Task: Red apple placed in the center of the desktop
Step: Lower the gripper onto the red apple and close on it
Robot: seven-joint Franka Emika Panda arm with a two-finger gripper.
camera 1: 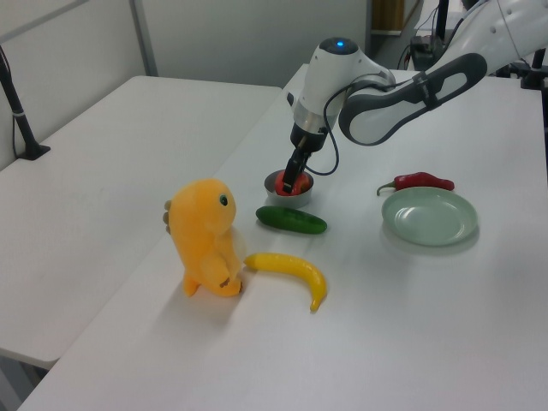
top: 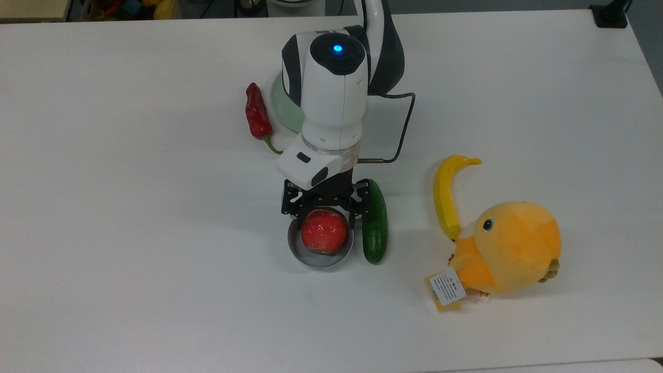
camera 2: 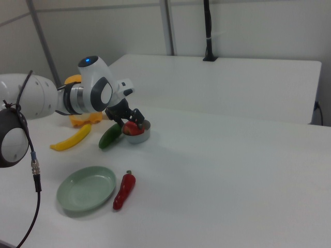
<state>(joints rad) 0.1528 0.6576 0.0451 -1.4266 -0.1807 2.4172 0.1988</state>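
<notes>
White desktop [top: 129, 207]; orange plush toy [top: 510, 248] and banana [top: 445, 194] toward the top view's right; gripper [top: 322, 213], fingers open, astride the red apple [top: 324, 231]; red apple inside small grey bowl [top: 316, 258], cucumber [top: 375, 223] just beside bowl; chili pepper [top: 257, 113] beside green plate [top: 282, 103]

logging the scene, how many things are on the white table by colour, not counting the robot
Red: 2, the red apple and the chili pepper
Green: 2, the cucumber and the plate
Yellow or orange: 2, the banana and the plush toy
Grey: 1, the bowl
Total: 7
</notes>
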